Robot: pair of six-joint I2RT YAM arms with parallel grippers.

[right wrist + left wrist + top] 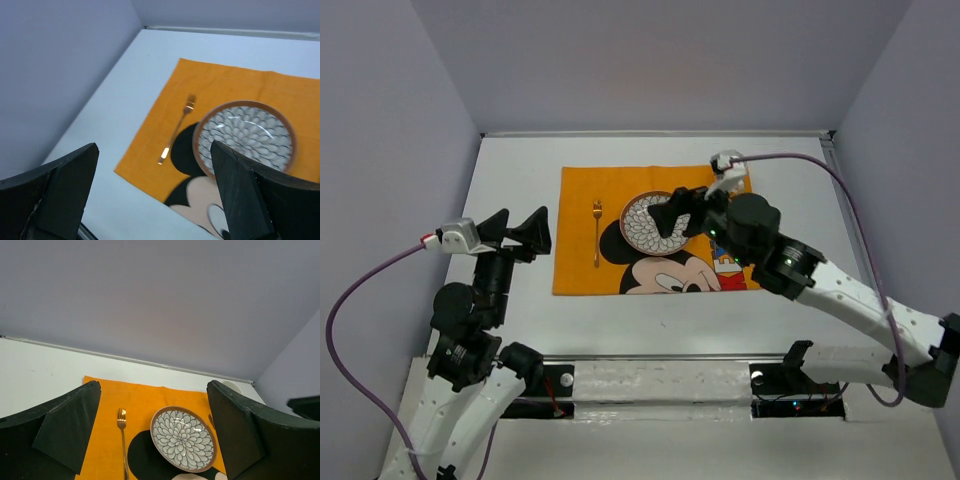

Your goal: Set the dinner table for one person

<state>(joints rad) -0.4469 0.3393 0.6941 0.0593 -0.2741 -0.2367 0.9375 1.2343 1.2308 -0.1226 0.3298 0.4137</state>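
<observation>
The white dinner table [510, 170] carries an orange Mickey Mouse placemat [575, 272]. A round plate [642, 222] with a grey petal pattern and brown rim lies on the mat, with a gold fork [597, 235] to its left. My right gripper [678, 218] is open and empty, above the plate's right side. My left gripper [520, 235] is open and empty, over the bare table just left of the mat. In the left wrist view the plate [182, 437] and fork [122, 440] lie between my open fingers. The right wrist view shows the plate [245, 132] and fork [177, 132].
Grey walls close the table on the left, back and right. A small white round thing [231, 385] shows at the mat's far right corner, partly hidden behind my finger. The right arm [840, 290] crosses the mat's right part and hides it.
</observation>
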